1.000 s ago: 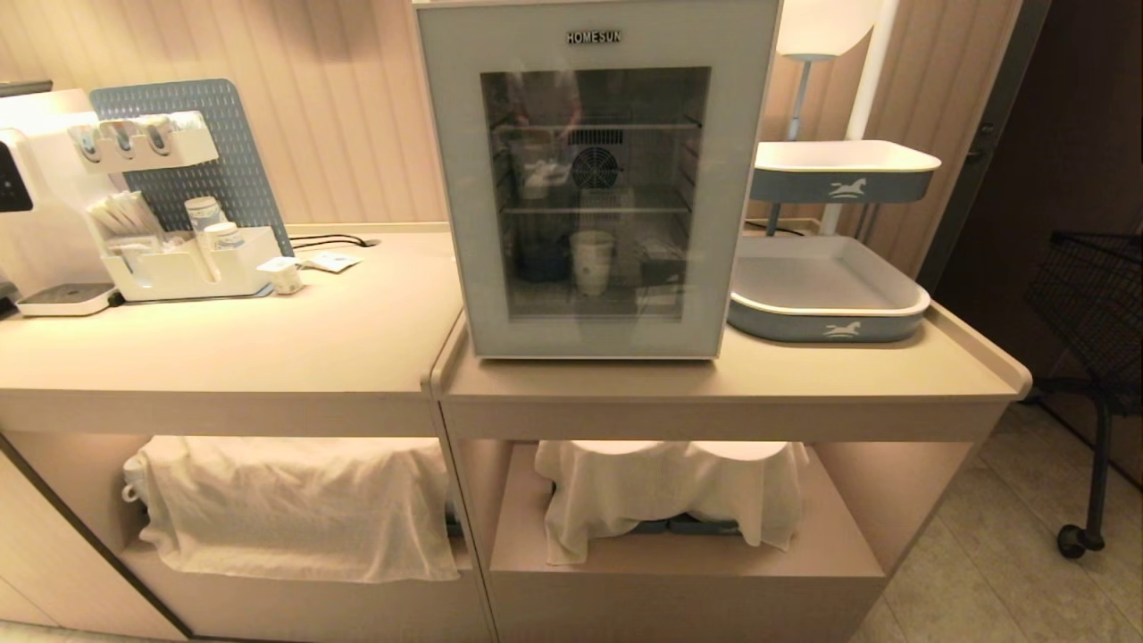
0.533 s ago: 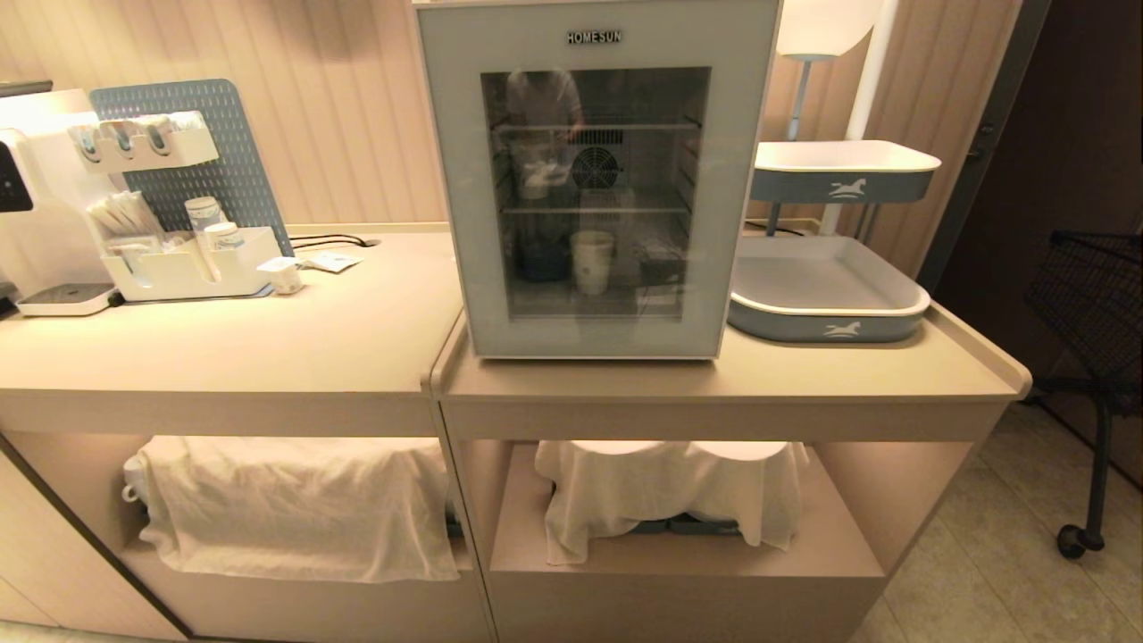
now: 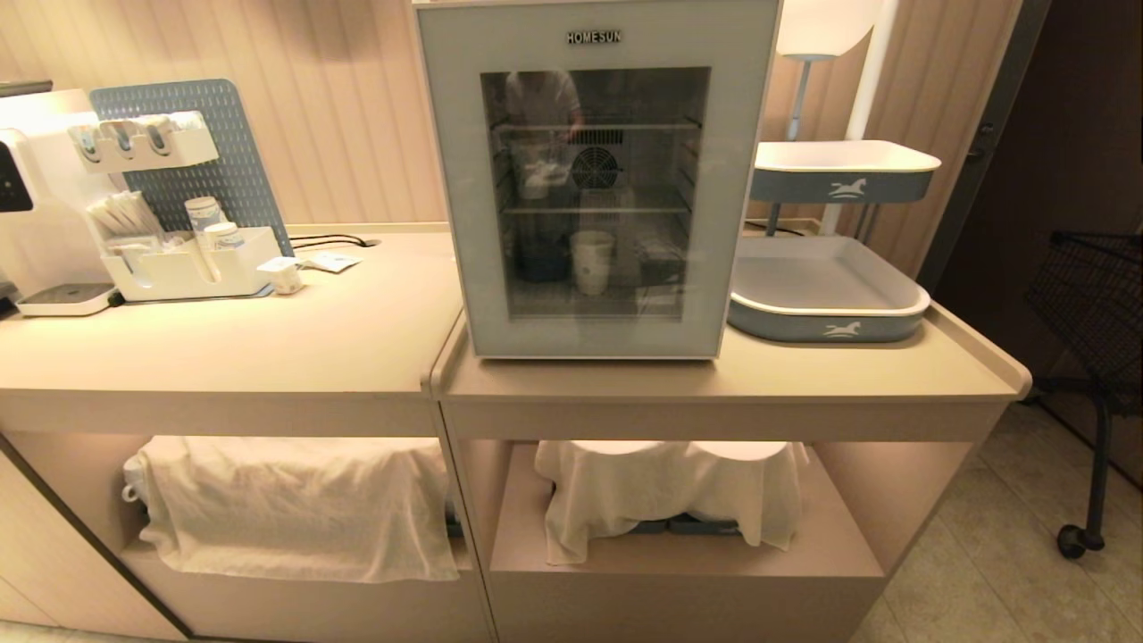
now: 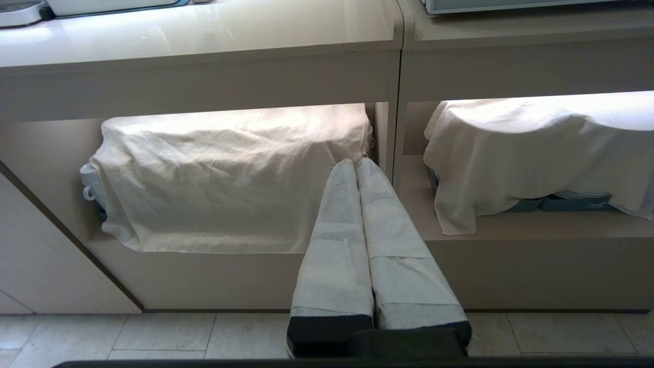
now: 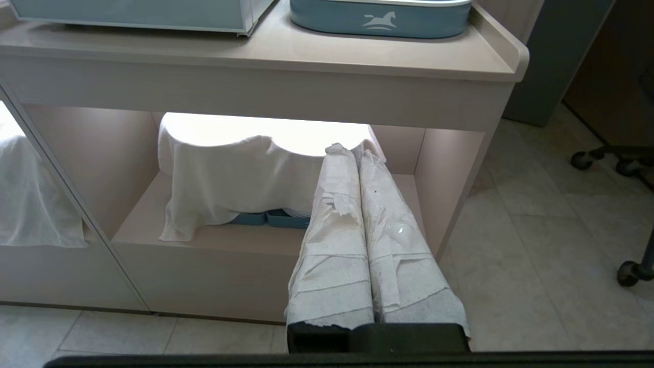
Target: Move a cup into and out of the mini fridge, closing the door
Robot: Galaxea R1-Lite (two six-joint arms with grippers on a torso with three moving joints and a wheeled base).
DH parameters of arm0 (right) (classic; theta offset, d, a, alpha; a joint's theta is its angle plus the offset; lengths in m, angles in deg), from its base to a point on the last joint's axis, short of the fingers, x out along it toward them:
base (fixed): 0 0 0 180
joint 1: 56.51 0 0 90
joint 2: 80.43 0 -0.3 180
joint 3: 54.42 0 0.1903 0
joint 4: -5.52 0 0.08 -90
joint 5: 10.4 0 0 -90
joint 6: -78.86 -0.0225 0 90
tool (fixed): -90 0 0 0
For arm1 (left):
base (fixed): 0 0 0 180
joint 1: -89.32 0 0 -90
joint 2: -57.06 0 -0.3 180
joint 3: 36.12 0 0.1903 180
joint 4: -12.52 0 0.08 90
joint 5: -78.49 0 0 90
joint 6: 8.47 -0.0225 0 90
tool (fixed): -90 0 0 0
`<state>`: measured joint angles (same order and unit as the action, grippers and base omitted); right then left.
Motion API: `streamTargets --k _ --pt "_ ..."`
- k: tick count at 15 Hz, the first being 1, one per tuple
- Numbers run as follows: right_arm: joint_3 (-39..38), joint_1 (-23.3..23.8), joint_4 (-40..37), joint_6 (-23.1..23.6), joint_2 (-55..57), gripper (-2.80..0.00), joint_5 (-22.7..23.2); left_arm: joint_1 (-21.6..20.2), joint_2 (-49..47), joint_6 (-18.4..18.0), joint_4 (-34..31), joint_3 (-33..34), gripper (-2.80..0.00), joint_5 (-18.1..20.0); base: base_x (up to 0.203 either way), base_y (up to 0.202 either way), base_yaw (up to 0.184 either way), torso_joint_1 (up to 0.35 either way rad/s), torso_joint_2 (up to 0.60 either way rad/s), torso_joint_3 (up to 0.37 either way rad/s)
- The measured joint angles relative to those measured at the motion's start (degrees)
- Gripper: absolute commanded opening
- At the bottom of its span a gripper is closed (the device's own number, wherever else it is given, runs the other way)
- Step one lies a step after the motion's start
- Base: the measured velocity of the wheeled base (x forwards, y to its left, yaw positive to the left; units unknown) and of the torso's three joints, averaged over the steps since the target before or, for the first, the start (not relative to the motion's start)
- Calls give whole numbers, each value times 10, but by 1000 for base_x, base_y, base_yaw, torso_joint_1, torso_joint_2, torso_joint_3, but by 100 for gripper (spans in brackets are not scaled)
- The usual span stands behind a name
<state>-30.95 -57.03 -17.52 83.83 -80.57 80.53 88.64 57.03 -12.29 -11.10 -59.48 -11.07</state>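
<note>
Nearest first: we note both arms low, below counter height and out of the head view. The left gripper has its cloth-wrapped fingers pressed together on nothing, in front of a white cloth draped over crockery on the lower shelf. The right gripper is likewise clenched and empty, before a second draped cloth in the neighbouring bay.

Above, on the counter, stands the mini fridge. Its door sits flush against the body, so we record it as closed. Through the dark glass we see the cup upright on the fridge floor, below the wire shelves, roughly central. Reflections muddy the glass, so the other shapes inside we cannot identify with confidence.

Just right of the fridge sits a blue-and-white tray; well to its left, a white organiser.

Our judgement on progress: the cup is in and the door closed, so we count the storing half as done. Reopening, retrieving the cup and closing again appear outstanding.
</note>
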Motion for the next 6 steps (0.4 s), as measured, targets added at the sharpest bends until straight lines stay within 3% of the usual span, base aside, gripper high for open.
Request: streamTargets --k 6 --pt "0 0 0 -2 0 -280 0 0 0 0 0 0 -280 0 0 0 0 0 0 0"
